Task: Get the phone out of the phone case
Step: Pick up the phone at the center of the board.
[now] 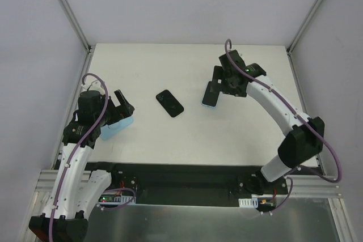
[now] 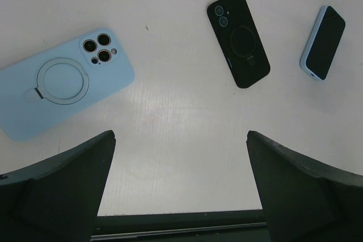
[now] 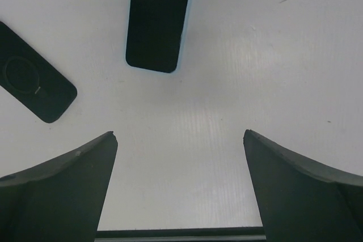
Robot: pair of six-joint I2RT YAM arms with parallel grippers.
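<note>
Left gripper (image 2: 180,138): jaws spread wide and empty, hanging above the desk (image 2: 170,117) near the light-blue cased phone (image 2: 67,81), which lay back-up at the left edge with its ring stand (image 2: 88,80) showing. Right gripper (image 3: 178,135): likewise spread wide and empty, poised just short of the pale-blue cased phone (image 3: 157,18), which lay screen-up just right of the middle of the desk. With the screen uppermost the case rim was exposed for peeling, so I judged this the likelier target, though I could not tell for certain. The black cased phone (image 1: 169,103) lay back-up between the two, well apart from both. No phone was yet out of its case
</note>
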